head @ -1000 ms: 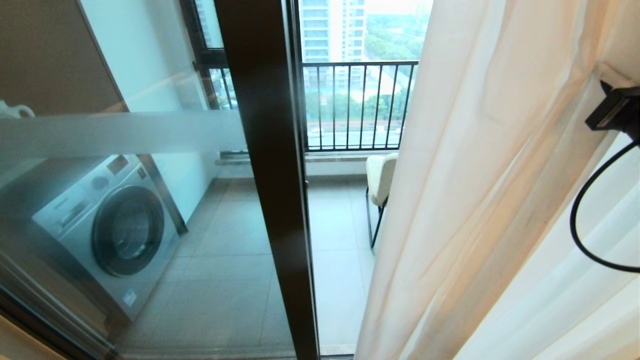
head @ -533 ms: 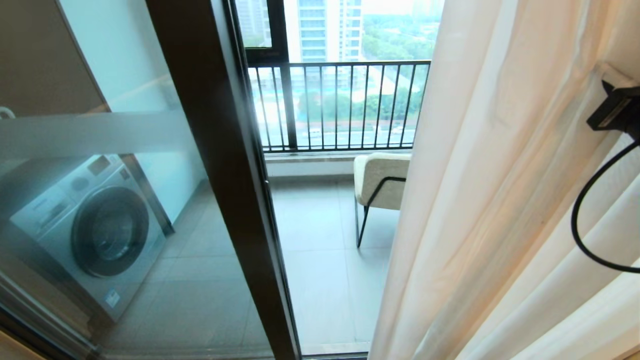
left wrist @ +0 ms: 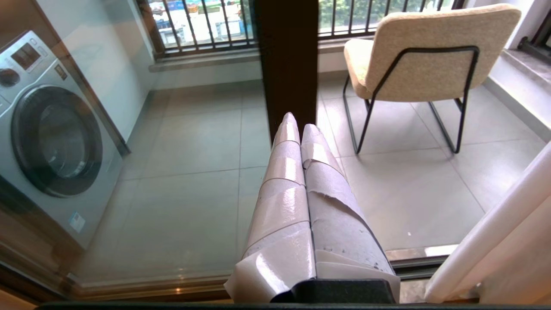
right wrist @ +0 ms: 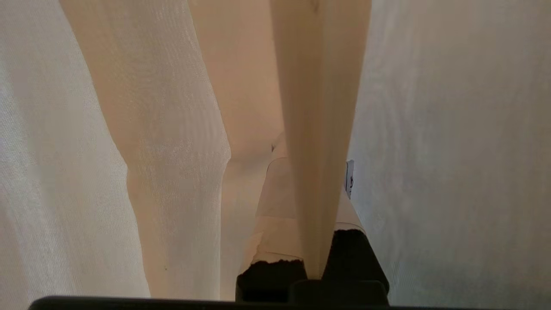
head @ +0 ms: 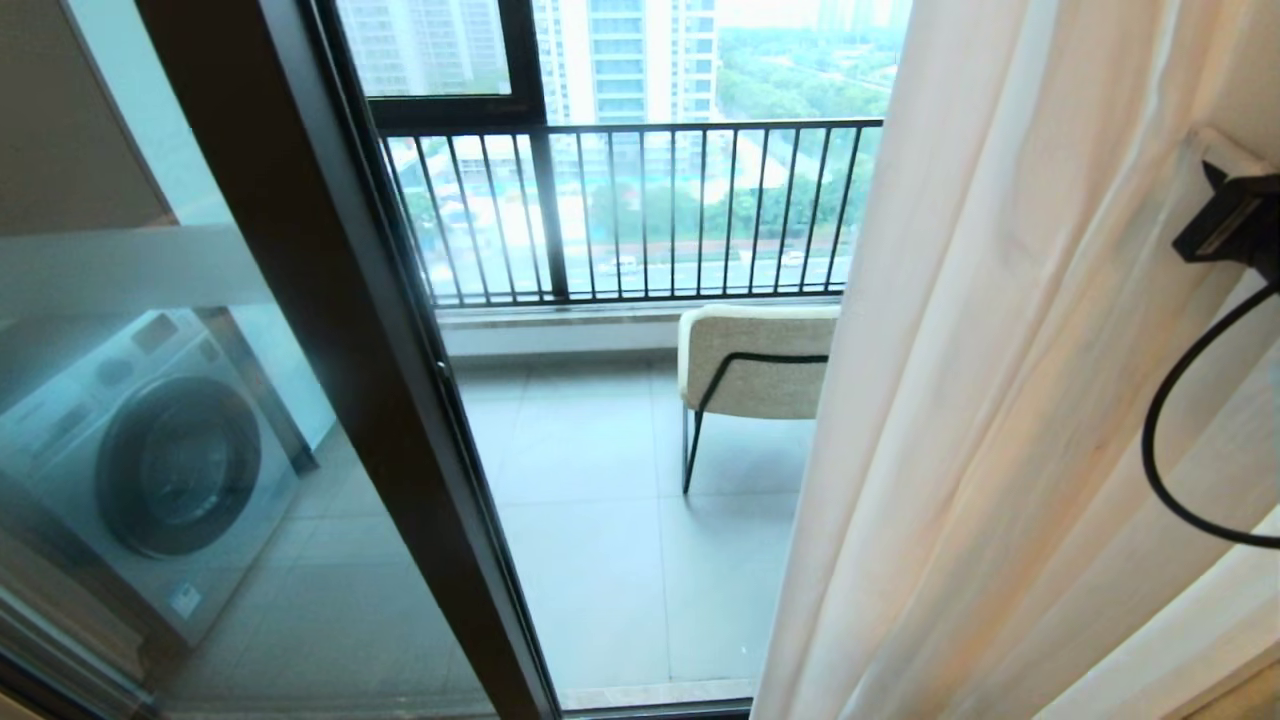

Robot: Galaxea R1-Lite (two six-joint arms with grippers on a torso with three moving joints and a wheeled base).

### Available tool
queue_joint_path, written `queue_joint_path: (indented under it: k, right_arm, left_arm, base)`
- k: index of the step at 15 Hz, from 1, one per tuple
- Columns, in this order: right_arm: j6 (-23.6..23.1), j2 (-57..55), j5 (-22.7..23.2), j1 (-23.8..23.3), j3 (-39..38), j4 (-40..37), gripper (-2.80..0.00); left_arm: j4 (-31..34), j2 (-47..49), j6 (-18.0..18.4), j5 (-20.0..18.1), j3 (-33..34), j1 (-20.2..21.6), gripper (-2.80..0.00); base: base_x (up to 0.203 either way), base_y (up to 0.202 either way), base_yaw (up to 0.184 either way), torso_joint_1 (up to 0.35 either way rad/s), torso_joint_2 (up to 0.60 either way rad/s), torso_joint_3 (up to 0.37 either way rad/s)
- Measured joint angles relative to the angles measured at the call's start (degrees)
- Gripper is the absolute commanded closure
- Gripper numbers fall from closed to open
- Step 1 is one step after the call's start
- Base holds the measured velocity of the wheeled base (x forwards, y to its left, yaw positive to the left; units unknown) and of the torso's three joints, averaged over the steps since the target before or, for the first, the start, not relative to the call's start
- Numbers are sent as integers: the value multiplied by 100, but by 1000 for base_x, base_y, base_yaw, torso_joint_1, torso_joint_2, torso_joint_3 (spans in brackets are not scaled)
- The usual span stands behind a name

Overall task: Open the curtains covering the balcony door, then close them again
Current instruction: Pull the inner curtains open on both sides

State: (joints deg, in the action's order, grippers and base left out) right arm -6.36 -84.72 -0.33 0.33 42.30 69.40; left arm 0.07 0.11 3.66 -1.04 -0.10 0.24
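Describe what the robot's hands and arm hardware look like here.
Left hand: two long tapered fingers wrapped in glossy, wrinkled pale tape on a black base. Right hand: same pale wrap, black base. A black box with a looping black cable shows in the head view.

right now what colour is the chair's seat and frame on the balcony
The chair has beige, speckled fabric upholstery on a thin black metal frame; the left wrist view shows it best.

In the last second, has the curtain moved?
Yes. The curtain has slid right, away from the dark door frame: the gap between them is wider, and more of the chair shows.
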Motion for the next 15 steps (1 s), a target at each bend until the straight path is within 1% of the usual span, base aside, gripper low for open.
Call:
queue_joint_path:
  k: [15]
  right_arm:
    - [0,9,-2,-2,-9,2,0]
  left_arm:
    - [-2,0,2,-2,2,2,0]
  base:
    - [0,-185,1,3,2,2]
